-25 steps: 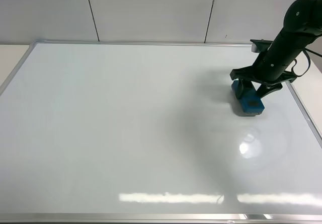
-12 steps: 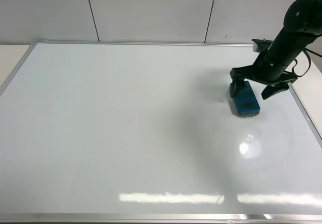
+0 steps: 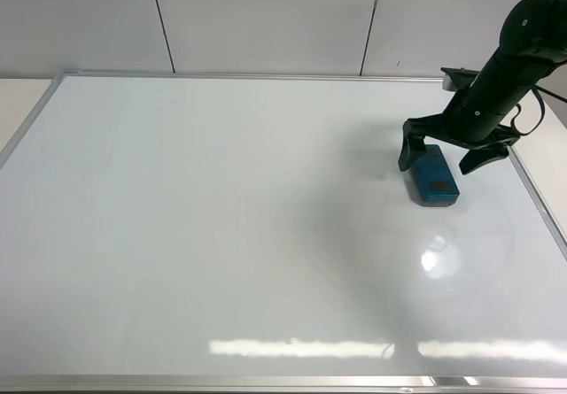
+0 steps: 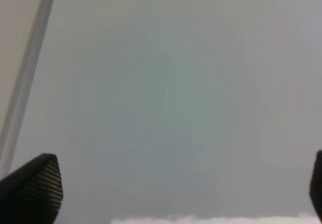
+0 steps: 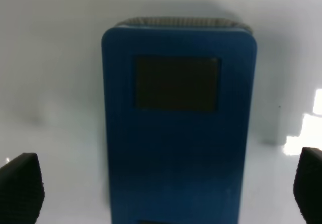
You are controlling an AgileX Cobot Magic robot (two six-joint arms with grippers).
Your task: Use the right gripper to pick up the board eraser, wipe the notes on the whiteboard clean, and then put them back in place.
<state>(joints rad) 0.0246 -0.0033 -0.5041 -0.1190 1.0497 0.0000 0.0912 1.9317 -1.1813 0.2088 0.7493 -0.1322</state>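
Lying flat near the right edge of the whiteboard [image 3: 221,226], the board eraser [image 3: 432,177] sits released under the right gripper [image 3: 443,157].

The right gripper's fingers are spread wide, one tip on each side of the eraser and clear of it in the right wrist view [image 5: 178,128]. No marker strokes show on the board; only glare spots near its lower edge. The left gripper [image 4: 173,189] is spread too, over bare board by the silver frame [image 4: 27,78]. A panelled wall [image 3: 266,18] stands behind.
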